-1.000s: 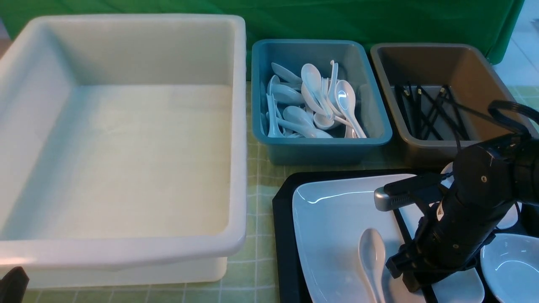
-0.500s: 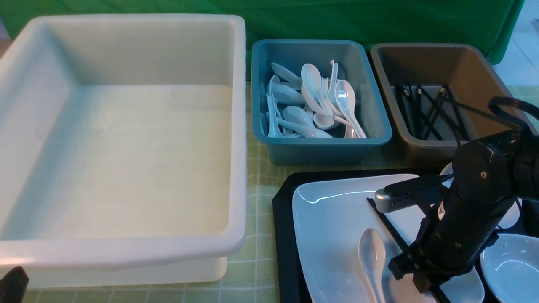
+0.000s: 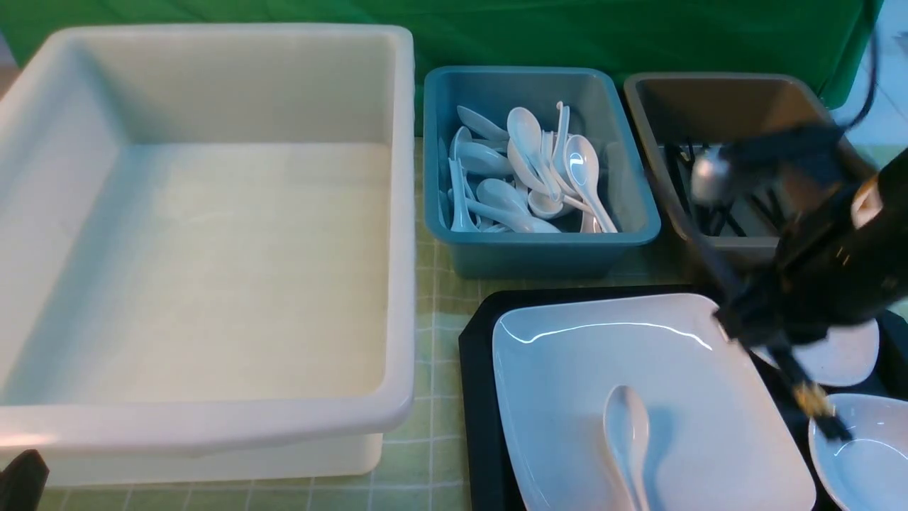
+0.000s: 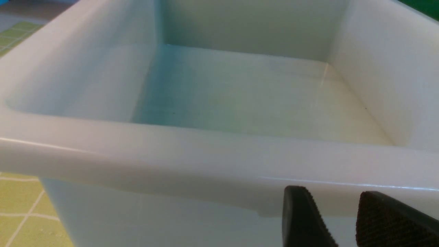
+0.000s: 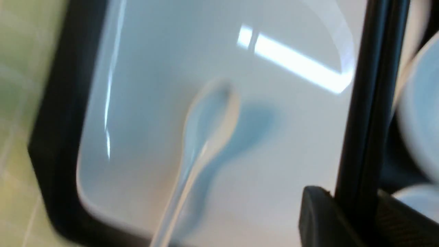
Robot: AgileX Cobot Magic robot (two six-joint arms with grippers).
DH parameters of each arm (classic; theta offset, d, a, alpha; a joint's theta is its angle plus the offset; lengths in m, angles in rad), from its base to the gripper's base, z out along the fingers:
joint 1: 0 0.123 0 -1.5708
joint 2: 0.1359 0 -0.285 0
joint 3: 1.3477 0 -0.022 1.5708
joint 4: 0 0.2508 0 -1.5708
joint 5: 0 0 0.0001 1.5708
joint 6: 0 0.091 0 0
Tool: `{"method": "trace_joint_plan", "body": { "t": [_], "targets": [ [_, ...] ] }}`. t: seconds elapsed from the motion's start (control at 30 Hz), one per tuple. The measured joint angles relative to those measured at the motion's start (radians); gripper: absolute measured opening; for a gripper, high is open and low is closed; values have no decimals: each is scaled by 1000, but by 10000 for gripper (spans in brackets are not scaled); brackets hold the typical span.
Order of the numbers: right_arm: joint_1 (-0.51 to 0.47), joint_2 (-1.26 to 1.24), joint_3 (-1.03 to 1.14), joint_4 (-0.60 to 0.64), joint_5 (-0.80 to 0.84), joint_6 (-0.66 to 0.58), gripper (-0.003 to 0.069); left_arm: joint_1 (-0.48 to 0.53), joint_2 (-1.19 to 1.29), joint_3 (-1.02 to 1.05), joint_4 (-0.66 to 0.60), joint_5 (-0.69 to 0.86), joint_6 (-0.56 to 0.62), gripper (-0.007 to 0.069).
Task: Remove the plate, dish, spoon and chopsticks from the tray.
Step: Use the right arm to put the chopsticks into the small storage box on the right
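Black chopsticks (image 5: 370,103) clamped in right tool (image 5: 355,212), tilted, crossing plate (image 5: 154,103) edge

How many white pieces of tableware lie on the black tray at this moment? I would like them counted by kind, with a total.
Plate: 1
Spoon: 1
Small dishes: 2
Total: 4
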Motion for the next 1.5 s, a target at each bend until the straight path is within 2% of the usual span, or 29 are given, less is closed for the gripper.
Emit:
{"method": "trace_joint_plan", "body": {
  "t": [0.17, 0.27, 0.4, 0.53, 0.77, 0.87, 0.93, 1.07, 1.17, 1.37, 1.47, 1.5],
  "targets": [
    [-12, -8, -95, -117, -153, 67, 110, 0, 0, 0, 0, 0, 0, 223],
    [-75, 43, -149, -156, -293, 118, 110, 0, 0, 0, 0, 0, 0, 223],
    [-159, 125, -194, -166, -405, 156, 110, 0, 0, 0, 0, 0, 0, 223],
    [-253, 273, -220, -173, -614, 174, 110, 0, 0, 0, 0, 0, 0, 223],
    [-295, 457, -221, -175, -827, 175, 123, 0, 0, 0, 0, 0, 0, 223],
    [-298, 558, -222, -175, -898, 175, 167, 0, 0, 0, 0, 0, 0, 223],
    [-298, 574, -222, -175, -902, 175, 181, 0, 0, 0, 0, 0, 0, 223],
    [-298, 632, -222, -175, -882, 224, 265, 0, 0, 0, 0, 0, 0, 223],
    [-298, 640, -222, -175, -834, 269, 283, 0, 0, 0, 0, 0, 0, 223],
    [-298, 547, -222, -175, -690, 261, 283, 0, 0, 0, 0, 0, 0, 223],
    [-298, 461, -222, -174, -624, 217, 249, 0, 0, 0, 0, 0, 0, 223],
    [-298, 411, -222, -174, -580, 193, 213, 0, 0, 0, 0, 0, 0, 223]
  ]
}}
